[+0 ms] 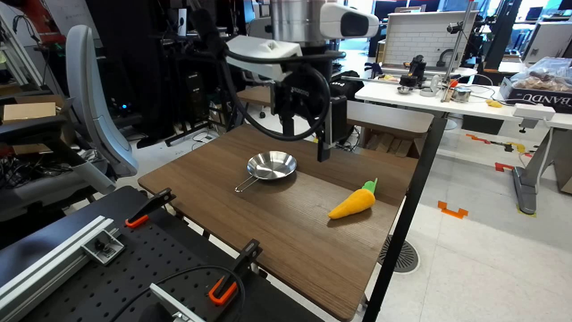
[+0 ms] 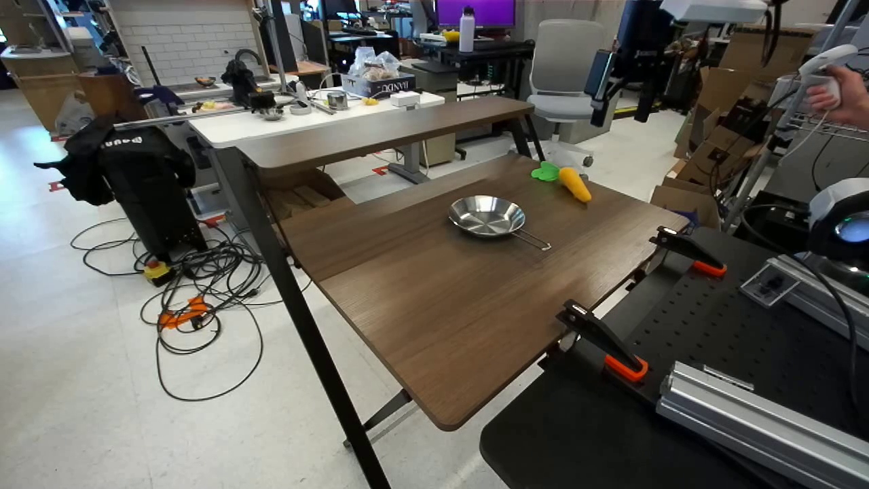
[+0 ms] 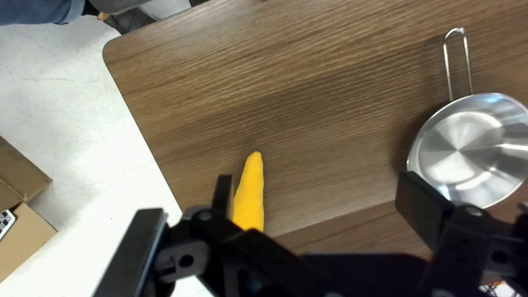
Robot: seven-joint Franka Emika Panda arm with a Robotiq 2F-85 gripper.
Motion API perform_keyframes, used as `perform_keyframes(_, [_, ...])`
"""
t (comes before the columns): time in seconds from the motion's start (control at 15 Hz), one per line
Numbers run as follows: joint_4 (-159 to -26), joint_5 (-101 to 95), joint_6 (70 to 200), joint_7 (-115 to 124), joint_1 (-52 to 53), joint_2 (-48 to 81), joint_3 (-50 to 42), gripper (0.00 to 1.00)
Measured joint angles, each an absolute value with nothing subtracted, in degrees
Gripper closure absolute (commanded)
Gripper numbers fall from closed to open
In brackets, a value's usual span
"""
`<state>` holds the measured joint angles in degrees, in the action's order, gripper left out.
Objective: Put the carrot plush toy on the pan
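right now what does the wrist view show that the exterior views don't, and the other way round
Only the wrist view: a checkered card at its left edge.
Only both exterior views: a green leafy tip and a white-tiled panel.
Shared: the yellow-orange body of the carrot plush toy, the silver pan, the brown tabletop and the open gripper.

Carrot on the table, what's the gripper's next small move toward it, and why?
I'd probably shift the gripper sideways toward the carrot before lowering: the gripper hangs open above the table, and in the wrist view the carrot appears close by one finger, off-centre in the gap.
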<state>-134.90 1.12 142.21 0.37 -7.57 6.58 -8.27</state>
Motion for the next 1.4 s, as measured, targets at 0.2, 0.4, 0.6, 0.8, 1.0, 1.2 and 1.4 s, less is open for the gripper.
perform_keyframes(0.2, [-130.74,2.3,143.15,0.47,-8.8,11.68,-8.74,0.0])
perform_keyframes(0.4, [-126.08,2.68,143.18,0.75,-10.36,16.27,-9.12,0.0])
perform_keyframes(0.6, [-121.58,2.74,143.17,1.06,-11.69,20.43,-9.29,0.0])
perform_keyframes(0.8, [-117.8,2.74,143.17,1.76,-11.89,24.43,-9.21,0.0])
perform_keyframes(1.0, [-114.78,2.74,143.17,2.59,-11.72,28.25,-8.69,0.0])
perform_keyframes(1.2, [-112.34,2.74,143.17,3.08,-11.51,31.51,-8.26,0.0])
perform_keyframes(1.4, [-110.57,2.74,143.17,3.24,-11.5,33.96,-8.13,0.0])
